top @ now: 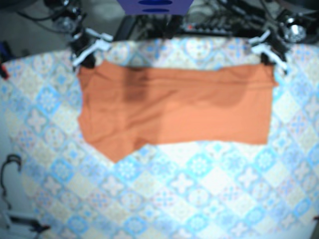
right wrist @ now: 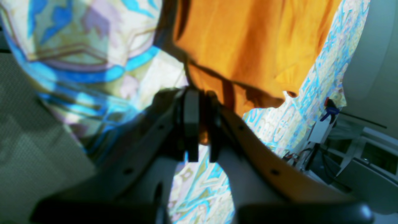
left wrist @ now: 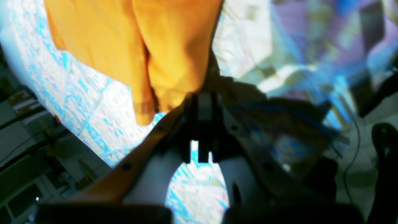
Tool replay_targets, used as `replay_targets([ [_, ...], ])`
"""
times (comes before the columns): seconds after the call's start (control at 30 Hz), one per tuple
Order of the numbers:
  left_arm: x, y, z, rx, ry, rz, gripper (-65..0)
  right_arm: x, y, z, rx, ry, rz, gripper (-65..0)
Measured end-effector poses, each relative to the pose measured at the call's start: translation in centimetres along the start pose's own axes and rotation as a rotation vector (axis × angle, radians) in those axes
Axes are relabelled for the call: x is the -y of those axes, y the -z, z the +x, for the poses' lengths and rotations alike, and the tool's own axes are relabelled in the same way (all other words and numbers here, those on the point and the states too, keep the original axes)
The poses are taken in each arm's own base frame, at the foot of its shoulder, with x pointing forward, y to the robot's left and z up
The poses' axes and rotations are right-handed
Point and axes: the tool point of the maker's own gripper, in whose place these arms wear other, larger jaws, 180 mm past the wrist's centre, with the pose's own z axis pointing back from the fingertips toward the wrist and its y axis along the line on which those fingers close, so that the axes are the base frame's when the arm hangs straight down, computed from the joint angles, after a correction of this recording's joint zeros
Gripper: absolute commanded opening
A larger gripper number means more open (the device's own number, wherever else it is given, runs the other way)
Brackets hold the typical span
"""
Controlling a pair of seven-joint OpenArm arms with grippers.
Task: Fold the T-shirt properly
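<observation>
The orange fabric T-shirt [top: 174,107] lies flat on the blue-patterned tablecloth [top: 199,189]. The right gripper [top: 87,52] clamps its 10 o'clock corner, and the left gripper [top: 266,50] clamps its 2 o'clock corner.

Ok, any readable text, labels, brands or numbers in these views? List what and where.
No text can be read in any view.
T-shirt: plain orange, no print or tag showing.
Tablecloth: tile pattern only, no lettering.
Blue panel at the top edge of the base view: dark oval marks, too blurred to read as text.
</observation>
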Motion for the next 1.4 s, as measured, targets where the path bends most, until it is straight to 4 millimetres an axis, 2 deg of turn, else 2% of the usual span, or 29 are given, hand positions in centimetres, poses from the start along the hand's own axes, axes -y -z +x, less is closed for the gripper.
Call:
replay_targets([
  [0.2,0.1,-0.2,-0.2,0.0,0.009,-0.006,-65.0,0.0,-0.2,-0.7,-0.005,-0.012,0.003,-59.9],
  [0.37,0.8,-0.8,-1.2,-0.017,0.034,-0.033,-65.0,-0.5,-0.8,-1.8,-0.031,-0.005,0.013,-59.9],
  [0.77,1.1,-0.8,-1.1,-0.014,0.029,-0.038,-65.0,-0.6,-1.1,-2.5,-0.037,-0.025,0.026,-61.5],
  [1.03,1.1,-0.8,-1.1,-0.014,0.029,-0.038,-65.0,-0.4,-1.1,-2.5,-0.037,-0.027,0.013,-51.0],
  [1.4,1.1,-0.8,-1.1,-0.014,0.029,-0.038,-65.0,-0.2,-1.1,-2.5,-0.036,-0.027,0.003,-44.3],
])
